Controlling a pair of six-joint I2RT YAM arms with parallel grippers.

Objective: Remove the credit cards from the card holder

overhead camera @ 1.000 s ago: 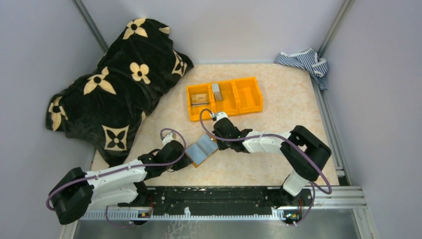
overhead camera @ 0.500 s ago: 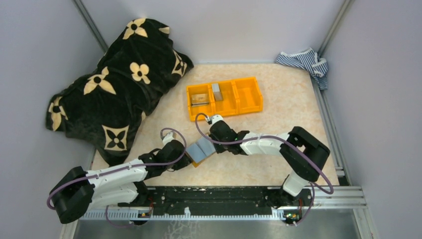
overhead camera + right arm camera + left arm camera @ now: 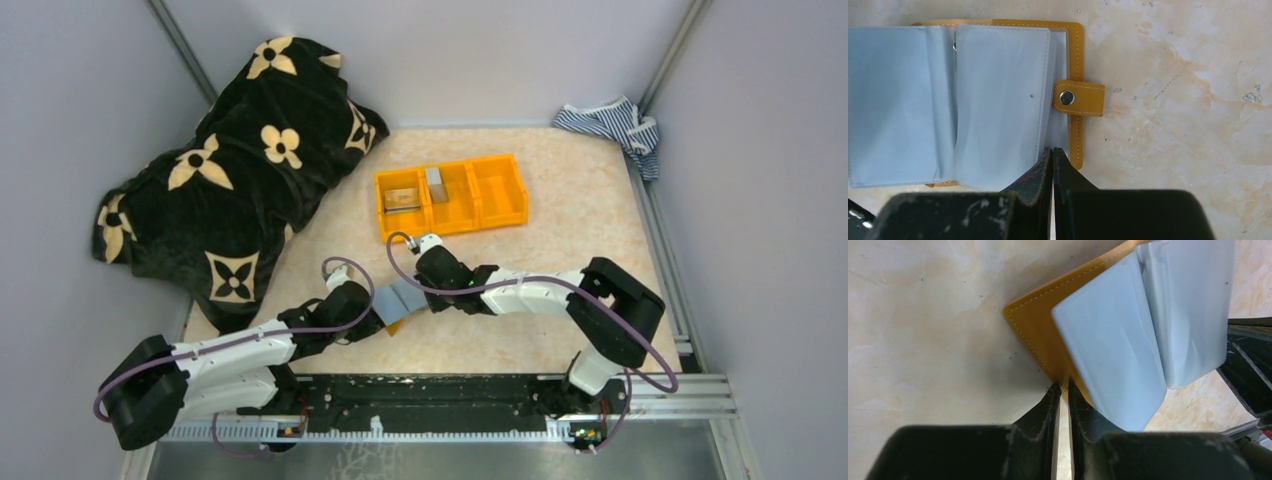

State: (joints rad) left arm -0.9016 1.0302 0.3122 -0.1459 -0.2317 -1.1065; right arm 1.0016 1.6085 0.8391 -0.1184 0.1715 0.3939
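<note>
Card holder (image 3: pixel 397 303) sits open near the middle of the bench's near edge. Left gripper (image 3: pixel 1063 387) is clamped on its orange cover, and right gripper (image 3: pixel 1053 152) is pinched on the edge below the snap tab (image 3: pixel 1079 98). Over the last second my right arm slides left and squeezes the halves closer. No cards out yet, I reckon.

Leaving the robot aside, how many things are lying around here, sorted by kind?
Cloths: 2 (black flowered blanket, striped cloth)
Bins: 1 (orange bin)
Wallets: 1 (card holder)
Small items in the bin: 2 (tan box, grey block)
Total: 6
</note>
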